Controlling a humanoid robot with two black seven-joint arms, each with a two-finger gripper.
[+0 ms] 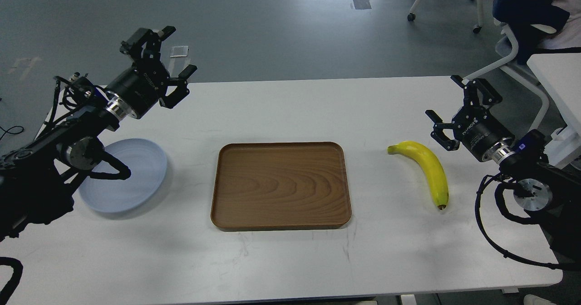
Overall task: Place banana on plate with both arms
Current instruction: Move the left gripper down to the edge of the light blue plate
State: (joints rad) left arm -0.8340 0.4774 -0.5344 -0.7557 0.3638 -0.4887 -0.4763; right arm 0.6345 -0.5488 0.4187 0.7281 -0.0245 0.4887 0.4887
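Head view, looking down on a white desk (290,110). A yellow banana (429,166) lies flat on the right side, green stem pointing left toward the middle, dark tip nearest the camera. A pale blue plate (136,169) sits far off on the left side, partly hidden by the left arm (68,141). Between them rests a brown wooden tray (281,184), bare inside.

The right hand (454,110) hovers just beside the banana, above the desk's right edge, fingers spread wide and holding nothing. The left hand (165,62) is raised over the back left of the desk, well apart from the plate, fingers also spread wide and empty.

Nothing has been picked up yet. The banana and plate lie at opposite ends, so the fruit probably has to pass from one hand to the other above the tray. Risks: the curved, smooth peel could roll or slip in a two-finger grip; a mistimed handover could drop it onto the tray; and the left arm, lying over the plate, could nudge it.
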